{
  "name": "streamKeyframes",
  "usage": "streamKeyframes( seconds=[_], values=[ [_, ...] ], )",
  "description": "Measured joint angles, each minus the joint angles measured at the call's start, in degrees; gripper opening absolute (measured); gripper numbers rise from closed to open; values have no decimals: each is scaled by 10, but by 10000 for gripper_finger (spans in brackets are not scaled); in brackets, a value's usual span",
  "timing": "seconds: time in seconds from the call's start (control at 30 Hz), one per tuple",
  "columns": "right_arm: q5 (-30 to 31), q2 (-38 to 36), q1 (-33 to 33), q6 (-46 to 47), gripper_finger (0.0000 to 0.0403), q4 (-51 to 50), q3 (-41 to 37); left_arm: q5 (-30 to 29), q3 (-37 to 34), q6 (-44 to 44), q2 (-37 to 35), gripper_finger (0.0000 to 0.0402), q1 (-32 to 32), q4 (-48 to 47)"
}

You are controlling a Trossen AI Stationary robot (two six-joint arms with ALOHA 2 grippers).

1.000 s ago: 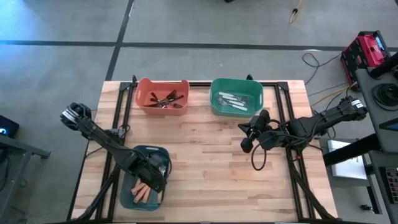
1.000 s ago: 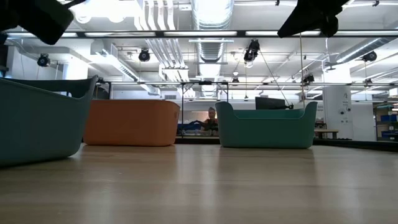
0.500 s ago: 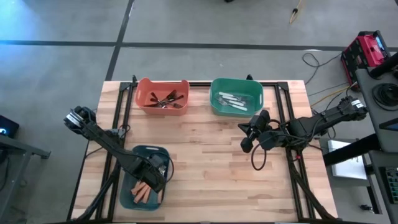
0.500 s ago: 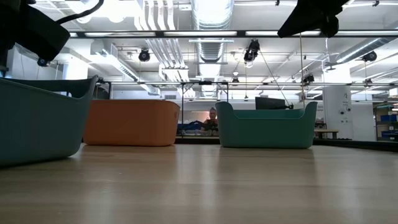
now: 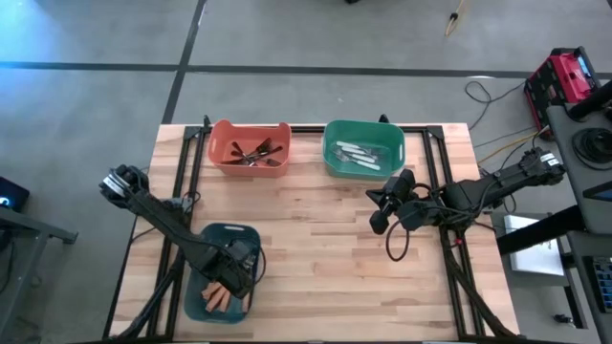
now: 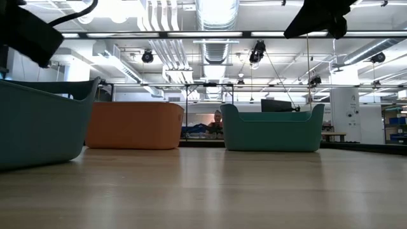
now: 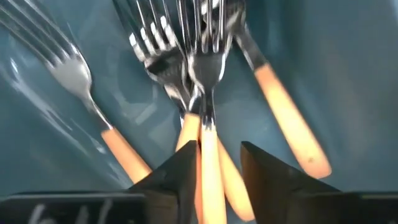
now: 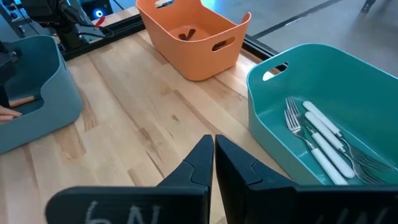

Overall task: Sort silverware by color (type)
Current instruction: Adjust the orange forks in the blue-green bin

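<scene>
My left gripper (image 7: 219,149) is down inside the dark blue bin (image 5: 205,237) at the table's near left, and its fingers stand open. Several orange-handled forks (image 7: 283,112) lie on the bin's floor, and only their handles show in the high view. One fork's orange handle (image 7: 208,168) lies between the fingers, close beside one of them. Black silverware (image 5: 258,153) lies in the orange bin (image 5: 222,134) at the far side. White-handled silverware (image 8: 323,143) lies in the green bin (image 5: 392,153). My right gripper (image 8: 213,149) hangs shut over the table, right of the middle. My left gripper's fingers point down into the blue bin and lie along the orange handle (image 7: 208,186) of one fork. The handle runs right beside one finger (image 7: 180,180). I cannot tell whether that finger touches it.
The three bins are the only things on the wooden tabletop (image 5: 316,248), which lies bare in the middle and at the near right. Black frame rails (image 5: 435,162) run along the table's edges. A cable (image 5: 397,244) loops below my right arm.
My left arm has shifted a little over the blue bin, toward the table's near edge. My right arm has kept still.
</scene>
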Motion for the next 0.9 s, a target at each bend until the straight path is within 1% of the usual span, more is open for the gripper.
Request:
streamKeyframes(
  seconds=[0.17, 0.3, 0.43, 0.63, 0.77, 0.9],
  values=[
    [0, 0, 0, 4, 9, 0, 0, 6, 0, -18, 20, 144, -16, 1],
    [0, 0, 0, 4, 9, 0, 0, 9, 0, -19, 41, 158, -17, 1],
    [0, 0, 0, 4, 9, 0, 0, 11, 0, -19, 55, 160, -18, 1],
    [0, 0, 0, 9, 9, 0, 0, 14, 3, -32, 55, 159, -18, -14],
    [0, 0, 0, 10, 9, 0, 0, 5, 3, -48, 55, 159, -18, -19],
    [0, 0, 0, 10, 9, 2, 0, 5, 14, -43, 55, 158, -18, -19]
  ],
)
